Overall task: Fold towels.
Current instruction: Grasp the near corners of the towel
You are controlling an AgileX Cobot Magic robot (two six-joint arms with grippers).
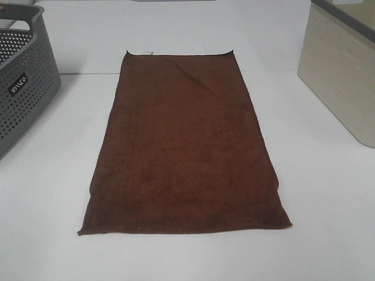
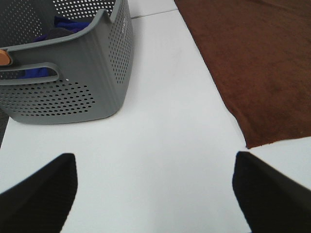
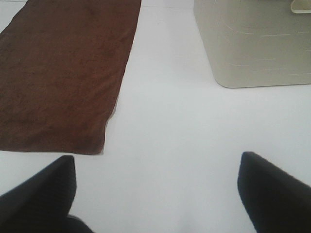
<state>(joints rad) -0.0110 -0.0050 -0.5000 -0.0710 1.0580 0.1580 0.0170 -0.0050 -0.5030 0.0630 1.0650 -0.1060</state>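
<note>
The dark reddish-brown towel (image 1: 184, 146) lies flat and fully spread on the white table, long side running away from me, with a small white tag (image 1: 147, 52) at its far short edge. It also shows in the left wrist view (image 2: 252, 63) and in the right wrist view (image 3: 63, 73). Neither gripper appears in the exterior high view. My left gripper (image 2: 155, 194) is open and empty above bare table, to the left of the towel's near corner. My right gripper (image 3: 155, 194) is open and empty above bare table, to the right of the towel's near corner.
A grey perforated basket (image 1: 20, 82) stands at the table's left, holding blue cloth (image 2: 68, 26). A beige bin (image 1: 343, 76) stands at the right, also in the right wrist view (image 3: 252, 43). The white table (image 1: 328, 193) shows bare on both sides of the towel.
</note>
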